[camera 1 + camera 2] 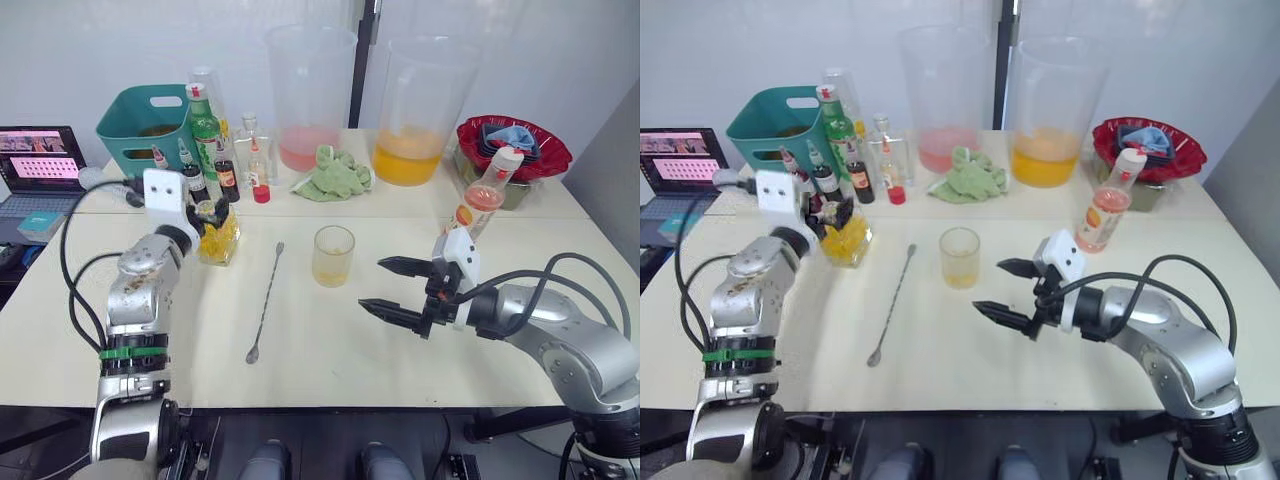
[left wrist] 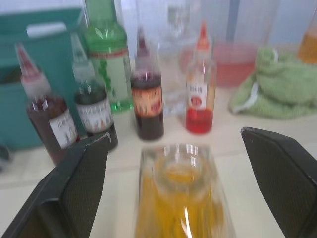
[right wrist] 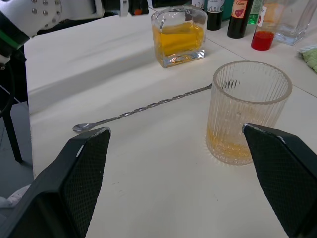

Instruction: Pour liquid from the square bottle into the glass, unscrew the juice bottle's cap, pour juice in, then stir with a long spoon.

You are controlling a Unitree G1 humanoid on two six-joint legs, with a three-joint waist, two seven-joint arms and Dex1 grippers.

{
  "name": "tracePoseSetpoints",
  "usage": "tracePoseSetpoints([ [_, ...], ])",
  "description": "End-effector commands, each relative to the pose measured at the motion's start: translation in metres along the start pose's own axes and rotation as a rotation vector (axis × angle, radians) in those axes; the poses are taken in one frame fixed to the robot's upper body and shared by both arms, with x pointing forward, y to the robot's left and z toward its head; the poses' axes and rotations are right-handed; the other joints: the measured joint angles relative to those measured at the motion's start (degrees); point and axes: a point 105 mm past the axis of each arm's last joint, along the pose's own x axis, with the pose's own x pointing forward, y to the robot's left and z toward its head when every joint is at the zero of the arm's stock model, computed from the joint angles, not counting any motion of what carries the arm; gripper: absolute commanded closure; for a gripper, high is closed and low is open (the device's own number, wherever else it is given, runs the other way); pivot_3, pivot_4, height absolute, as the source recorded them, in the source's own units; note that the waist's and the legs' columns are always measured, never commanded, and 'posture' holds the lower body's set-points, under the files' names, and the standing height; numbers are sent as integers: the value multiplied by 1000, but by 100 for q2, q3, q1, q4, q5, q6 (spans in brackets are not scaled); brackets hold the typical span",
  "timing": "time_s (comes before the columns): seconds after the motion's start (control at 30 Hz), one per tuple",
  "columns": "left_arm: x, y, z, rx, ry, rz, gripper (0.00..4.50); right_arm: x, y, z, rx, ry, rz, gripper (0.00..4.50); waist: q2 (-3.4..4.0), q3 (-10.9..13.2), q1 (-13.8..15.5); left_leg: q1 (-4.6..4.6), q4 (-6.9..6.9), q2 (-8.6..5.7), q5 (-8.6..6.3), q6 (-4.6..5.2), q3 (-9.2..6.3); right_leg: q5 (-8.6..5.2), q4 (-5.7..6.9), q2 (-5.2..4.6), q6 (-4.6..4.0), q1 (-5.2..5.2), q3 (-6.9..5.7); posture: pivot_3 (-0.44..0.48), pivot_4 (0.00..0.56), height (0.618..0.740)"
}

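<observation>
Left hand (image 1: 207, 214): I see it spread wide above and back from the square bottle (image 1: 219, 238), empty and not touching the glass walls, as far as the wrist view lets me judge.
Square bottle: stands upright on the worktop (image 1: 330, 340) at my left, yellow liquid inside, neck open.
Right hand (image 1: 392, 286): spread and empty, well above the worktop, just right of the glass (image 1: 333, 256).
Glass: upright mid-worktop, a shallow yellow layer at the bottom, so I judge the first pour done.
Juice bottle (image 1: 484, 196): upright beyond my right hand, white cap (image 1: 508, 157) on.
Spoon (image 1: 266, 302): lies flat between square bottle and glass, bowl toward me.
Step, I reckon: go for the juice bottle.
Risk 1: moving the left hand crookedly could clip the square bottle and tip it; the small dark bottles (image 1: 227, 176) stand close behind.
Risk 2: swinging the right hand toward the juice bottle could brush the glass, or knock the slim bottle over.
Risk 3: uncapping needs both hands; a weak hold lets the bottle spin.
</observation>
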Motion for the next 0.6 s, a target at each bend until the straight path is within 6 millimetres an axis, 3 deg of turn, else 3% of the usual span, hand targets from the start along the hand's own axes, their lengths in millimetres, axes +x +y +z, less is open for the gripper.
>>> tracePoseSetpoints([
  [0.03,-2,0,56,45,-156,-48,30,-6,-1,13,-38,-45,2,0,0,0,-1,2,0,0,0,0,0,0,1,0,0,1,0,0,150,740],
  [0.1,-3,-7,66,63,-161,-118,30,-12,-3,12,-33,-47,-2,0,0,0,-3,2,-2,-1,0,0,1,0,0,-1,0,1,0,0,150,740],
  [0.27,-22,-48,83,120,-158,-388,30,-22,-9,6,-17,-30,-4,0,0,0,3,3,-3,1,0,0,0,0,-2,0,0,5,0,0,150,740],
  [0.47,-50,-72,98,90,-181,-583,30,-25,-13,5,-11,-32,9,0,0,0,-38,9,-4,12,0,0,1,0,-2,5,0,8,1,0,150,740],
  [0.6,-65,-76,94,98,-145,-653,30,-26,-13,3,-8,-27,21,0,1,0,-49,22,-16,17,0,0,6,0,-2,6,0,11,5,0,150,740],
])
